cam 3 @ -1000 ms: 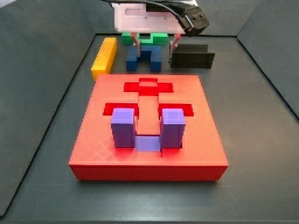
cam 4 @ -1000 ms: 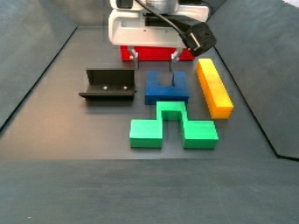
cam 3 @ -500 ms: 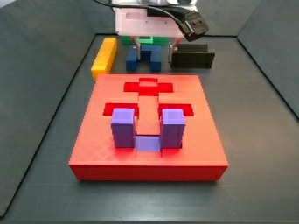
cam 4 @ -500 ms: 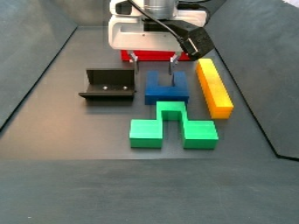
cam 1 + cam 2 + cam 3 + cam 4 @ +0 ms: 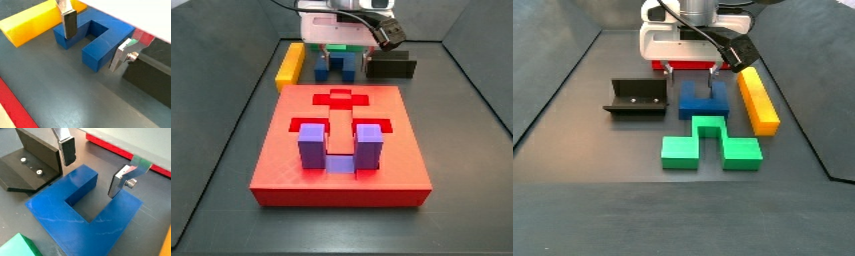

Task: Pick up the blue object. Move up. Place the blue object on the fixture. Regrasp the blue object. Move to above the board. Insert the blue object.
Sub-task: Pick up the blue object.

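Gripper (image 5: 95, 168): I have it low over the blue block (image 5: 87, 208), fingers spread and gripping nothing.
Blue block: on the floor between the yellow bar (image 5: 758, 98) and the fixture (image 5: 636, 97).
Key relation: the fingers straddle one prong of the block; I judge closing would pinch it.

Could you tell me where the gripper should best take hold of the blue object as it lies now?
Probably across one of its two prongs, from straight above. The blue object lies flat on the floor, its outer side faces free. The gripper hangs open over it, one finger outside a prong and the other finger at the gap between the prongs.
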{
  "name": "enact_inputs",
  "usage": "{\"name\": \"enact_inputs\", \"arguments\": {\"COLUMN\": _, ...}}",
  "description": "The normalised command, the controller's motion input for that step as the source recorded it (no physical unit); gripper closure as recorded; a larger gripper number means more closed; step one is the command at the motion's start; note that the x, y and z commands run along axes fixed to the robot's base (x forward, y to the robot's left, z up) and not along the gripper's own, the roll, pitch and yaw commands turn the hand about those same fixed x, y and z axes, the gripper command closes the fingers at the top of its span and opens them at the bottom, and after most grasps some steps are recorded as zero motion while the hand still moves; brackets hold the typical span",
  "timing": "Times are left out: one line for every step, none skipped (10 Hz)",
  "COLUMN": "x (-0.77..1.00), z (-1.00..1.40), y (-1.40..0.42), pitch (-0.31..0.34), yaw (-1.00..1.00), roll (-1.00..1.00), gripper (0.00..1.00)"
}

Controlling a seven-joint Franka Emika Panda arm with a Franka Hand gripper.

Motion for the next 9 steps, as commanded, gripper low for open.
{"name": "enact_inputs", "arguments": {"x": -0.30, "z": -0.08, "y": 0.00, "pitch": -0.043, "yaw": -0.07, "roll": 0.01, "gripper": 0.00}}
{"name": "enact_inputs", "arguments": {"x": -0.19, "z": -0.01, "y": 0.00, "pitch": -0.039, "yaw": -0.05, "roll": 0.00, "gripper": 0.00}}
{"name": "enact_inputs", "arguments": {"x": -0.03, "z": 0.00, "y": 0.00, "pitch": -0.039, "yaw": 0.00, "roll": 0.00, "gripper": 0.00}}
{"name": "enact_inputs", "arguments": {"x": 0.00, "z": -0.01, "y": 0.00, "pitch": -0.024, "yaw": 0.00, "roll": 0.00, "gripper": 0.00}}
{"name": "enact_inputs", "arguments": {"x": 0.00, "z": 0.00, "y": 0.00, "pitch": 0.000, "yaw": -0.01, "roll": 0.02, "gripper": 0.00}}
{"name": "enact_inputs", "arguments": {"x": 0.00, "z": 0.00, "y": -0.01, "pitch": 0.000, "yaw": -0.16, "roll": 0.06, "gripper": 0.00}}
{"name": "enact_inputs", "arguments": {"x": 0.03, "z": 0.00, "y": -0.01, "pitch": 0.000, "yaw": -0.25, "roll": 0.07, "gripper": 0.00}}
{"name": "enact_inputs", "arguments": {"x": 0.03, "z": 0.00, "y": -0.01, "pitch": 0.000, "yaw": -0.29, "roll": 0.07, "gripper": 0.00}}
{"name": "enact_inputs", "arguments": {"x": 0.03, "z": 0.00, "y": 0.00, "pitch": 0.000, "yaw": -0.25, "roll": 0.07, "gripper": 0.00}}
